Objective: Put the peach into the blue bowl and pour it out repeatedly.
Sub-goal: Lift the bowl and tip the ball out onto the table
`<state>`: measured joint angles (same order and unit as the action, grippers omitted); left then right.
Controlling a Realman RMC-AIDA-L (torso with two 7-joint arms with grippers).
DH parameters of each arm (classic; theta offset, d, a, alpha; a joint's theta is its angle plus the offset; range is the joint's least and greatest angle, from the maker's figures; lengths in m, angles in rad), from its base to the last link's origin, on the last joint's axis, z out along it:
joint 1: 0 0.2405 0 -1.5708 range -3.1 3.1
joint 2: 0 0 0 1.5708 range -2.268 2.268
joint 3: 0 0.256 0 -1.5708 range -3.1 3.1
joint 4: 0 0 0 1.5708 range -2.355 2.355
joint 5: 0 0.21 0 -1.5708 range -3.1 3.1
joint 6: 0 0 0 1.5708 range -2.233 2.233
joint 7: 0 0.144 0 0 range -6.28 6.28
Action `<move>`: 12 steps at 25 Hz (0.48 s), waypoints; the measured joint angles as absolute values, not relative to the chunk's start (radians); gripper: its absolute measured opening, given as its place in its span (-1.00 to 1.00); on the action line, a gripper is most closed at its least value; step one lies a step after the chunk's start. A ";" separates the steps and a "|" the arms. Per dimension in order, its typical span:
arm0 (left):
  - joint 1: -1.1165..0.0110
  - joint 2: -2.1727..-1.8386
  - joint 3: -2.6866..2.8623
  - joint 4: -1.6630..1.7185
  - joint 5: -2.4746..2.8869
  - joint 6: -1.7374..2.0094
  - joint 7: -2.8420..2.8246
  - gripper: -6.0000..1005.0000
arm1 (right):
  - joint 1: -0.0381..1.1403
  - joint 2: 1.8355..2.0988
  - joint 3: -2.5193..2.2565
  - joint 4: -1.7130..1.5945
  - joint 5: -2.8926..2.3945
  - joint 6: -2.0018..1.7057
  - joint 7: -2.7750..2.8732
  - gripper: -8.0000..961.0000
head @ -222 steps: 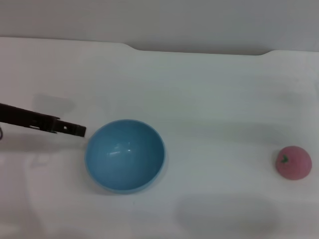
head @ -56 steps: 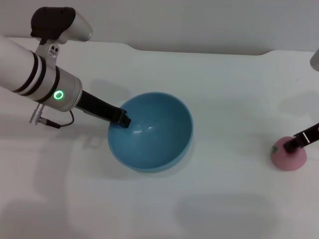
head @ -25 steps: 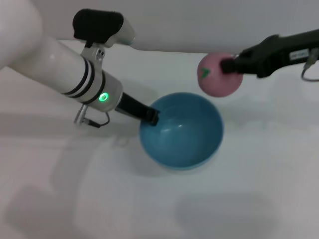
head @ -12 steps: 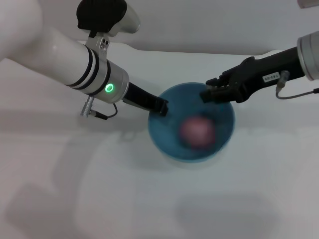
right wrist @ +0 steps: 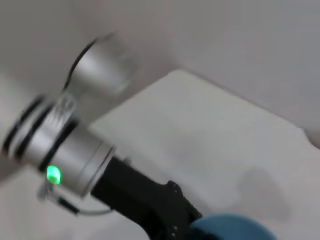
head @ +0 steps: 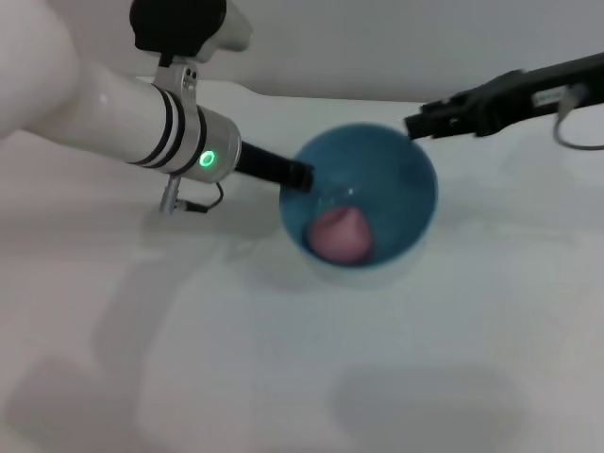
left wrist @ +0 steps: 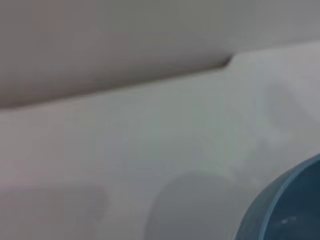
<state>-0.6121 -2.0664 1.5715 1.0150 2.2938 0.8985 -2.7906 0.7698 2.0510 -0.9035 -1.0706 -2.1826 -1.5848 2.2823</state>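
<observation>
Pretty roomy down low: the whole bottom half of the head view is bare table [head: 283, 377]. Up top it's crowded. The left gripper [head: 300, 176] clamps the blue bowl [head: 411, 184] from the left, the right gripper [head: 415, 125] hangs just off its upper-right rim, and the peach [head: 340, 235] sits inside.

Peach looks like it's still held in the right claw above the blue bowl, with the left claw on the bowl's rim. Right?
Not quite. In the head view the peach lies inside the blue bowl; the right claw holds nothing. The left claw is at the rim.
</observation>
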 joint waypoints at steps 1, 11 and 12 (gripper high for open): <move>-0.610 -2.066 1.584 1.015 2.290 0.870 -2.791 -0.99 | 0.770 2.048 -0.866 -1.071 -2.183 -1.617 2.284 -0.22; -0.502 -2.065 1.986 1.023 2.271 0.261 -2.788 -0.99 | 0.636 2.043 -0.428 -1.129 -2.172 -1.697 2.287 -0.20; -0.469 -2.064 2.085 0.998 2.273 0.089 -2.787 -0.99 | 0.598 2.046 -0.370 -1.136 -2.176 -1.701 2.283 -0.19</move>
